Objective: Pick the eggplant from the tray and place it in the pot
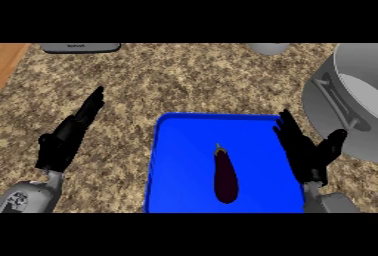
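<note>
Right hand [301,150]: open, fingers straight and pointing away from the robot, thumb splayed out to its outer side. It holds nothing. It sits over the right rim of the blue tray [181,150].

Eggplant [225,175]: just inward of the right hand, apart from it. It lies lengthwise on the tray with its stem end pointing away from the robot, and no hand touches it.

Pot [362,60]: grey, on the outer side of the right hand and a little beyond its fingertips, cut off by the view's edge. The thumb points toward it. We see a bar-like handle on the near part of the pot.

Left hand [66,137]: well apart off the left side of the tray, open, fingers straight, resting above the speckled counter [184,85].

Risks, as we judge them:
- The eggplant is smooth and tapered. Fingers closing across its narrow stem end may squeeze it out sideways, so a hold round the thicker lower body looks safer.
- The hand is at the tray rim. Coming in low from there, the fingers could catch the rim or nudge the eggplant before they curl round it.
- The pot is close on the outer side, so a low carry could knock the eggplant against its wall or handle. The lift must clear the rim first.
- Part of the pot lies out of view, so we cannot judge how much of the opening is free.
</note>
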Robot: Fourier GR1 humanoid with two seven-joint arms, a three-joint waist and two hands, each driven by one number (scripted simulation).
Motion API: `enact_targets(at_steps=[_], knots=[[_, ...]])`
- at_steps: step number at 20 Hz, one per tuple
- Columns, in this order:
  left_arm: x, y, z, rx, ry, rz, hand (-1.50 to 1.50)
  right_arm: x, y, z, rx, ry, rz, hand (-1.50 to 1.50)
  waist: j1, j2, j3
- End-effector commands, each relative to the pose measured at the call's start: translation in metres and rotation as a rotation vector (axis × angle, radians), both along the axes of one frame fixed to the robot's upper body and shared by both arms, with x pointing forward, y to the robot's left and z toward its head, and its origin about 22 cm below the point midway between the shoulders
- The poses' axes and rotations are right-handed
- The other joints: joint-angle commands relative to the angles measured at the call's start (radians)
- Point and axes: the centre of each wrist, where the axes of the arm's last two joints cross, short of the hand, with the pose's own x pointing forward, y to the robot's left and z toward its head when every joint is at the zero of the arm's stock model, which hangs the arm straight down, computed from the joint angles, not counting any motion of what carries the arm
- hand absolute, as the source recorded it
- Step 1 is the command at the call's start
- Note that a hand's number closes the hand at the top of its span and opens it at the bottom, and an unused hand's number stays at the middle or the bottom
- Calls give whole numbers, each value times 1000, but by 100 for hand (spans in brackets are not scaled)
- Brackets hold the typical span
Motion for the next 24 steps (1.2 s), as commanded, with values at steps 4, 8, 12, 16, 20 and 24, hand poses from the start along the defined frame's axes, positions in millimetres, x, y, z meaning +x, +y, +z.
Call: enact_targets(at_steps=[4, 8, 12, 16, 20, 24], knots=[[13, -4, 23, -168, -168, 85, 0, 46, 7, 68, 267, -444, 378, 150, 81, 13, 14], [17, -9, 29, -287, -209, 143, 0, 61, -48, 99, -182, -623, 470, 150, 88, 29, 8], [25, -11, 38, -331, -227, 167, 0, 53, -61, 62, -28, -801, 596, -150, 75, 35, 16], [26, -5, 31, -332, -223, 192, 0, 56, -87, 55, -25, -957, 676, -150, 74, 34, 13], [22, -20, 25, -347, -225, 188, 0, 51, -111, 49, -238, -940, 808, -150, 70, 27, 12], [40, -11, 43, -334, -239, 182, 0, 75, -96, 60, -413, -910, 948, -150, 70, 26, 9]])
